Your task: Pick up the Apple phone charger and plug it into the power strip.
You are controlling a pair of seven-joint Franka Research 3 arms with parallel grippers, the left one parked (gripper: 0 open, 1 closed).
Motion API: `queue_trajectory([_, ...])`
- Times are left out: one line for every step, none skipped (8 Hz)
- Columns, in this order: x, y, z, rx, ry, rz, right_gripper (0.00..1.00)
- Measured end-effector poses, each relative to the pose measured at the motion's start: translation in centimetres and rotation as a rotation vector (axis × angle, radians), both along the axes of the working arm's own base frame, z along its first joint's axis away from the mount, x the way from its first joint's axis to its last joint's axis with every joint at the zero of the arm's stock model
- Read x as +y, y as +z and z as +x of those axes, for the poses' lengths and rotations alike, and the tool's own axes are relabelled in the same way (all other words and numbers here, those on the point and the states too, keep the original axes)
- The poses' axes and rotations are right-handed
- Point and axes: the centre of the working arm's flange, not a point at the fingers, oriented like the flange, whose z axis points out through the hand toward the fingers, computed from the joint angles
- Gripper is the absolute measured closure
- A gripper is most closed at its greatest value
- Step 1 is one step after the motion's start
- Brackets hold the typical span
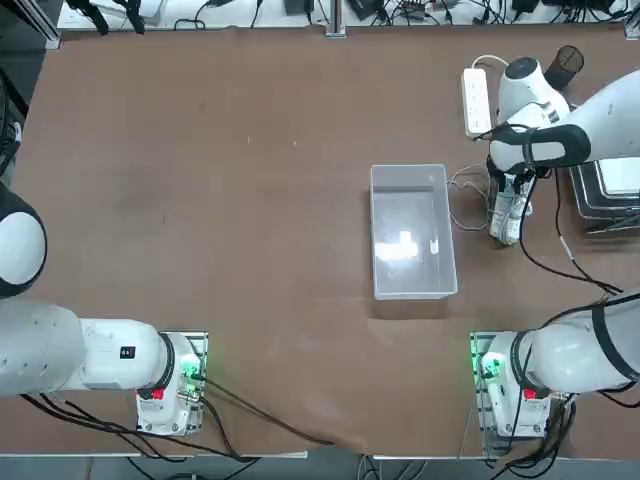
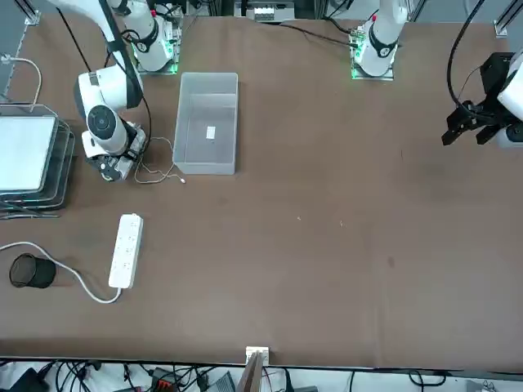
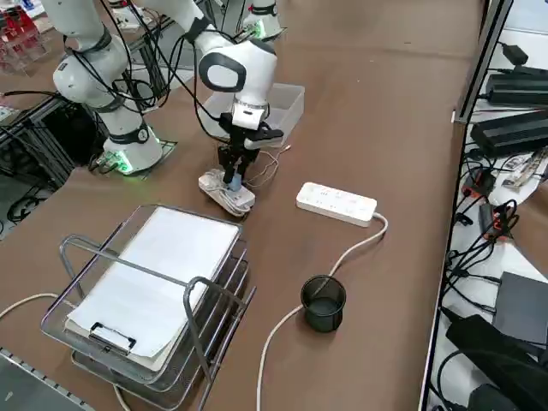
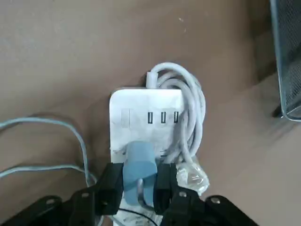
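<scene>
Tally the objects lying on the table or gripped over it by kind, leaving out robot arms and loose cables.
Socket strips: 2 (power strip, bundled-cord strip)
Chargers: 1, in the right gripper, at the bundled-cord strip
Plastic bins: 1
Mesh cups: 1
Tray stacks: 1
Total: 6

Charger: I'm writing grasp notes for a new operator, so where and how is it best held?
Probably across the two opposite sides of the charger, approached from its cable end: the block is narrow, and this leaves its far end free. The right gripper, over the white strip, has its jaws on those sides.
</scene>
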Motion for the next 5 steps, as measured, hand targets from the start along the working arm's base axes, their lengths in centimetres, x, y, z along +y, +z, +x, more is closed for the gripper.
queue_trajectory([0.11,0.00,0.00,0.011,0.033,0.006,0.63])
queue_trajectory([0.18,0.01,0.00,0.024,0.068,0.013,0.63])
queue_trajectory([0.22,0.04,0.02,0.035,0.098,0.020,0.63])
queue_trajectory([0.25,0.12,0.06,0.047,0.134,0.029,0.63])
queue_trajectory([0.26,0.28,0.12,0.057,0.167,0.036,0.63])
